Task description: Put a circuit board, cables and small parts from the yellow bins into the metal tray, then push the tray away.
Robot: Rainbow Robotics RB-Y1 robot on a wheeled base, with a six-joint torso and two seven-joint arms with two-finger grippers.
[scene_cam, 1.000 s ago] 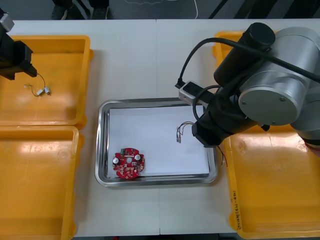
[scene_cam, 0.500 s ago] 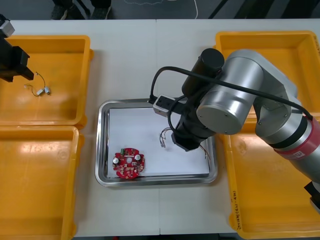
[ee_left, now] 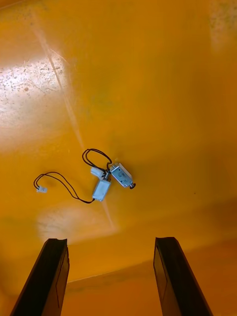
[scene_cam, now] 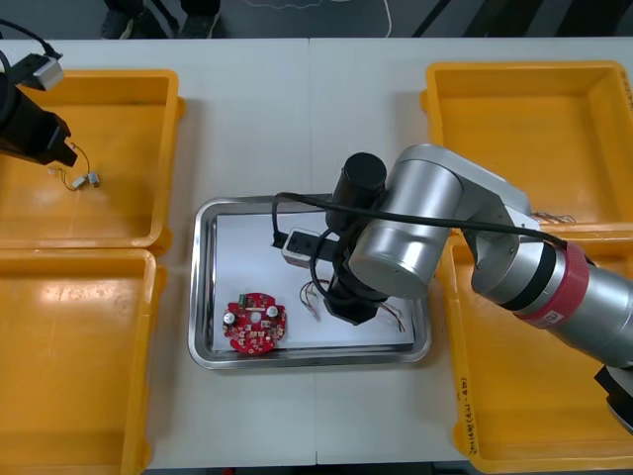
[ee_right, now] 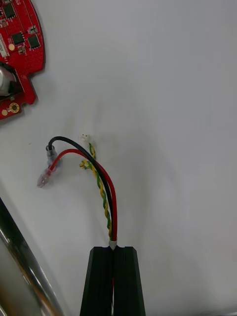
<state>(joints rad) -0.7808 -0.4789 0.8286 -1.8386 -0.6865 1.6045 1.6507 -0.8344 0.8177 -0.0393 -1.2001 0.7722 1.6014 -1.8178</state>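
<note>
R gripper [ee_right: 112,249] clamped on thin red, black and yellow-green wire bundle [ee_right: 102,190], over white-lined metal tray [scene_cam: 201,287].
Bundle looks light, floppy; held partway along, plugs droop. L gripper [ee_left: 111,242] fingers apart over far-left yellow bin [scene_cam: 119,109] w/ small metal parts [ee_left: 116,177].

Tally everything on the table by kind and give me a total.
4 yellow bins
1 metal tray
1 circuit board, in the tray
At least 2 cable bundles, one pinched in the right gripper over the tray, more cable in the far bin on the right
2 small metal parts, in the far bin on the left, below the open left gripper
Total: at least 10
</note>
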